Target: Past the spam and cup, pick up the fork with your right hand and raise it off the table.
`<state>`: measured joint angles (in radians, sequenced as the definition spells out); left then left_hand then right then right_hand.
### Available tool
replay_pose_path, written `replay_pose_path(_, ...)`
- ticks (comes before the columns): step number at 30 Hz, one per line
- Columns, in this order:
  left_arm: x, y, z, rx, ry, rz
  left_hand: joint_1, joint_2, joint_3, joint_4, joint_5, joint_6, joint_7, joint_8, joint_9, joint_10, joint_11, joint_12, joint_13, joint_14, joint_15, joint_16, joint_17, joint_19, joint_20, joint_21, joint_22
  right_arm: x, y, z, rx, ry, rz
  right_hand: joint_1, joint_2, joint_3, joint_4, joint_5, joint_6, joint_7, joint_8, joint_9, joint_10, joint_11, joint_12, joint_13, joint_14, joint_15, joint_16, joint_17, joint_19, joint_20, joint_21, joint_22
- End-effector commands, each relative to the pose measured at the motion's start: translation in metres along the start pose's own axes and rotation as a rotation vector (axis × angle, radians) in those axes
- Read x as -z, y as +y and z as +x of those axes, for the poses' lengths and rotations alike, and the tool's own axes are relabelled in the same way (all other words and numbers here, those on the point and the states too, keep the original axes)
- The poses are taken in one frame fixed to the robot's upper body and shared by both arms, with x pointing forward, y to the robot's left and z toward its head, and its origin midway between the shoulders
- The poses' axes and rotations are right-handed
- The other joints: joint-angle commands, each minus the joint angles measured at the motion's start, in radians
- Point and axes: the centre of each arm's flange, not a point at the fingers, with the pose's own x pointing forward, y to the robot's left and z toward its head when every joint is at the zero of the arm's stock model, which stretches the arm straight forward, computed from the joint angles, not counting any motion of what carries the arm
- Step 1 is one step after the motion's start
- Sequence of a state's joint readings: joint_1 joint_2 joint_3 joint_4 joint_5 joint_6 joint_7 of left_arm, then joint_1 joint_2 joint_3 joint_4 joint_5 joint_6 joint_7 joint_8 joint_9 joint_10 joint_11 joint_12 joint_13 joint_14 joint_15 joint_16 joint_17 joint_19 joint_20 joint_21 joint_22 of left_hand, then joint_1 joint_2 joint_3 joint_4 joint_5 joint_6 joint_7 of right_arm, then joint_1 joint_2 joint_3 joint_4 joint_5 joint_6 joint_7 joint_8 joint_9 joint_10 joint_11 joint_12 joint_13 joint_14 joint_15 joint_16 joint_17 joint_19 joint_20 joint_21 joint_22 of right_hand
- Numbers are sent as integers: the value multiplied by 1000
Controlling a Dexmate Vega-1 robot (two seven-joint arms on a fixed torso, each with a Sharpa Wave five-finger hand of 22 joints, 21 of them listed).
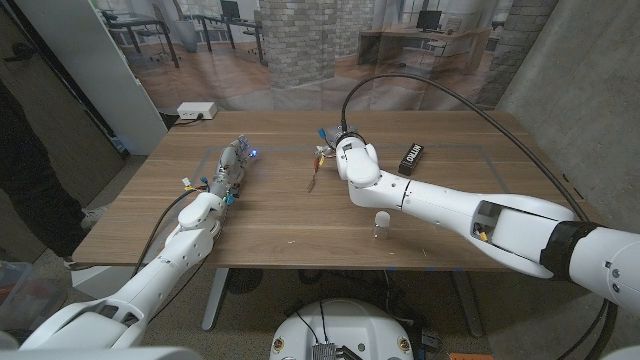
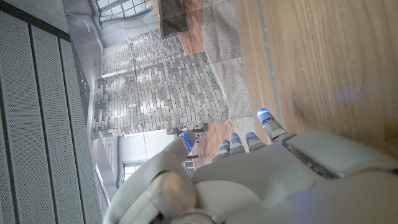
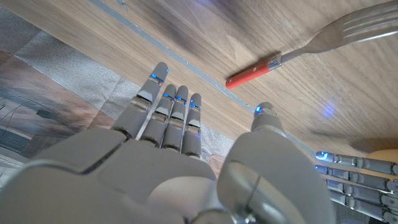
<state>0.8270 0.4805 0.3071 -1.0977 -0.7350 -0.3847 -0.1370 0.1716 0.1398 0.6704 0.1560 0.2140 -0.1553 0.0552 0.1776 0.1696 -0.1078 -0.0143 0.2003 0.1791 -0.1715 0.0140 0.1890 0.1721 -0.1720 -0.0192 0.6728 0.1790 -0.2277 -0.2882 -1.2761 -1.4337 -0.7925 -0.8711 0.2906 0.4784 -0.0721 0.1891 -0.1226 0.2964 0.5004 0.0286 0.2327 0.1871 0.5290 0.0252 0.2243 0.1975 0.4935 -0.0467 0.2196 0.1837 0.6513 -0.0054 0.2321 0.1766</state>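
Observation:
The fork [image 1: 314, 176] lies on the wooden table [image 1: 280, 225] at the middle of its far half; it has a red handle and metal tines [image 3: 364, 25]. My right hand [image 1: 335, 145] hovers at the fork's handle end with its fingers [image 3: 177, 115] spread and straight, holding nothing. In the right wrist view the fork [image 3: 252, 72] lies just beyond the fingertips and the thumb [image 3: 266, 115]. A small clear cup [image 1: 381, 226] stands near the front edge, under my right forearm. A dark tin [image 1: 412, 155] lies at the far right. My left hand [image 1: 232, 166] stays on the table's left, fingers [image 2: 268, 124] extended.
A white box [image 1: 197, 110] sits on the table's far left corner. A person in dark clothes [image 1: 25, 160] stands at the left edge. A black cable [image 1: 450, 100] arcs above the table's right side. My left hand's fingers [image 3: 354, 168] show beside the fork.

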Motion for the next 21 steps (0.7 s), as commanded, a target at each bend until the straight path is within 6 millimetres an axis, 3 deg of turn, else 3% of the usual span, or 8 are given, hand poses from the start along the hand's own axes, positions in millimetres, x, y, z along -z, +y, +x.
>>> replay_pose_path(1, 2, 1, 1, -4, 5, -4, -6, 39, 6, -2, 0, -7, 5, 2, 3, -4, 3, 0, 4, -8, 1, -2, 3, -79, 3, -3, 6, -3, 5, 5, -15, -2, -9, 10, -1, -4, 0, 11, 10, -4, 0, 3, 12, 1, -1, 6, 6, -21, -5, 4, 7, -1, -3, 4)
replay_pose_path(21, 4, 3, 2, -6, 10, -6, -7, 39, 7, -2, 0, -7, 6, 3, 3, -5, 4, 0, 4, -10, 1, -3, 4, -79, 3, -6, 6, -11, 12, 7, -33, -7, -1, 20, -4, -11, 0, 17, 25, -6, 0, 3, 27, 0, -2, 7, 22, -20, -5, 5, 10, -2, -7, 4)
